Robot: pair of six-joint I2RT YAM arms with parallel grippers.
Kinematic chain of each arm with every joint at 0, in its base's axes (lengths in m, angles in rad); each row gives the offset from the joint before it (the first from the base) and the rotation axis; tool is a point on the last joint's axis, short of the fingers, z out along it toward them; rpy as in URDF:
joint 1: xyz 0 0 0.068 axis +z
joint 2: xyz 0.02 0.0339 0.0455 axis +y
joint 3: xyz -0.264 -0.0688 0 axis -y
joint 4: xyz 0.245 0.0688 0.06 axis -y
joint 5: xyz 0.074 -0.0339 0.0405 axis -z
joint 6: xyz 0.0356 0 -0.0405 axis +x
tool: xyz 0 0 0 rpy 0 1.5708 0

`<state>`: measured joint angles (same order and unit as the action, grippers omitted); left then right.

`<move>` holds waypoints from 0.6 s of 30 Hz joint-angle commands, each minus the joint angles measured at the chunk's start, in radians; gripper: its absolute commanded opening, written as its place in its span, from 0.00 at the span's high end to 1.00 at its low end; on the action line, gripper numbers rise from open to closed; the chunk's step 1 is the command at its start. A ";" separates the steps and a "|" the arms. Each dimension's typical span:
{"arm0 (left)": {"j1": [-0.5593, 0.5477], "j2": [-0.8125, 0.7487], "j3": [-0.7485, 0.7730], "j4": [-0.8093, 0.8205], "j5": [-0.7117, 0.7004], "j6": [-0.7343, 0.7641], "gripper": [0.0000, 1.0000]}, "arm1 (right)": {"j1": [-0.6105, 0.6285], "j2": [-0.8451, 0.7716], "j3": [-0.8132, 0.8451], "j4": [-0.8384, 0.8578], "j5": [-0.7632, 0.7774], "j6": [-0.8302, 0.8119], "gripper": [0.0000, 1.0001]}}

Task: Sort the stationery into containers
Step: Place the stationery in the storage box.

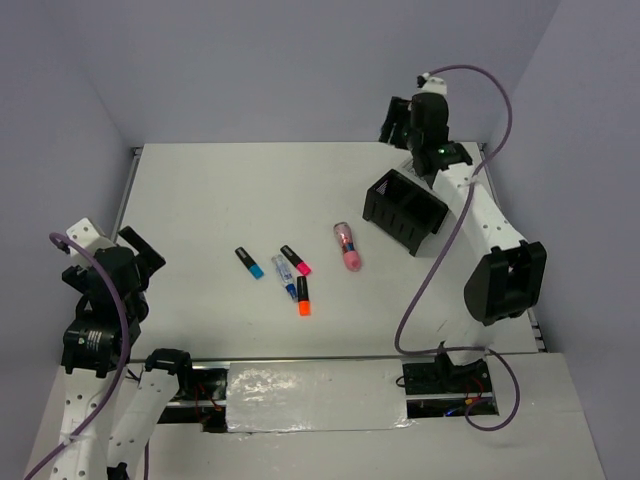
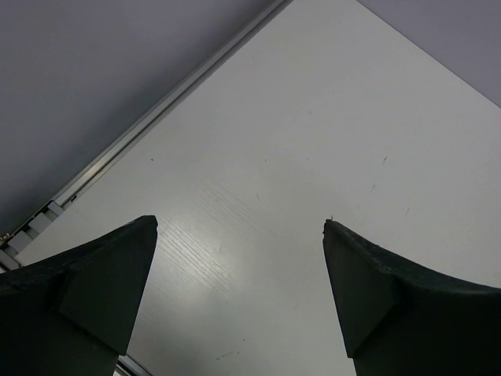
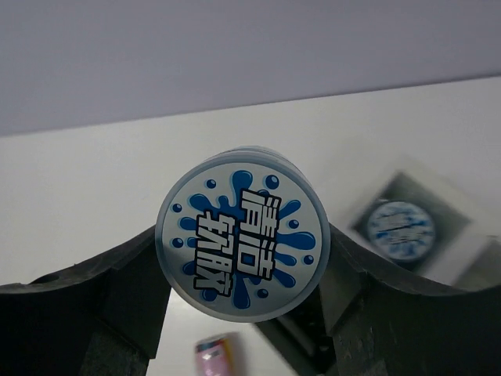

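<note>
You have three stubby black highlighters: one blue-capped highlighter (image 1: 250,262), one pink-capped highlighter (image 1: 296,259) and one orange-capped highlighter (image 1: 303,296). You have one white-blue marker (image 1: 284,276) and one pink capsule (image 1: 347,246). Count two round blue-white rolls in the right wrist view: one near roll (image 3: 243,233), sharp, and one far roll (image 3: 401,227), blurred. Containers number two: one black box (image 1: 405,210) and one pale box (image 3: 446,196), blurred.

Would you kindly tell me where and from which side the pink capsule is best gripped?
Probably across its middle, from straight above: the pink capsule lies flat on the table, apart from the pink-capped highlighter and the black box, so jaws can close across its narrow width.
</note>
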<state>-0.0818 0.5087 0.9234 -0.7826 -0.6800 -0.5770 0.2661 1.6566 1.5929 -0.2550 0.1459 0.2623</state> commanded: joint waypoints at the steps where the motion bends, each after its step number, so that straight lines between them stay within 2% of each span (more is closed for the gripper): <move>1: 0.002 0.017 0.003 0.051 0.034 0.032 0.01 | -0.062 0.069 0.172 -0.070 0.245 0.002 1.00; 3: 0.002 0.024 0.003 0.055 0.040 0.034 0.01 | -0.114 0.156 0.286 -0.137 0.253 -0.003 1.00; 7: 0.001 0.027 0.000 0.060 0.049 0.039 0.01 | -0.163 0.250 0.375 -0.197 0.227 -0.012 1.00; 15: -0.004 0.031 -0.001 0.068 0.066 0.045 0.01 | -0.191 0.207 0.208 -0.086 0.159 -0.031 1.00; 18: -0.006 0.028 -0.003 0.071 0.069 0.046 0.01 | -0.196 0.221 0.203 -0.089 0.147 -0.029 1.00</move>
<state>-0.0826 0.5343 0.9230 -0.7662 -0.6216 -0.5499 0.0746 1.9232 1.7874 -0.4366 0.3061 0.2451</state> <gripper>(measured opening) 0.993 0.724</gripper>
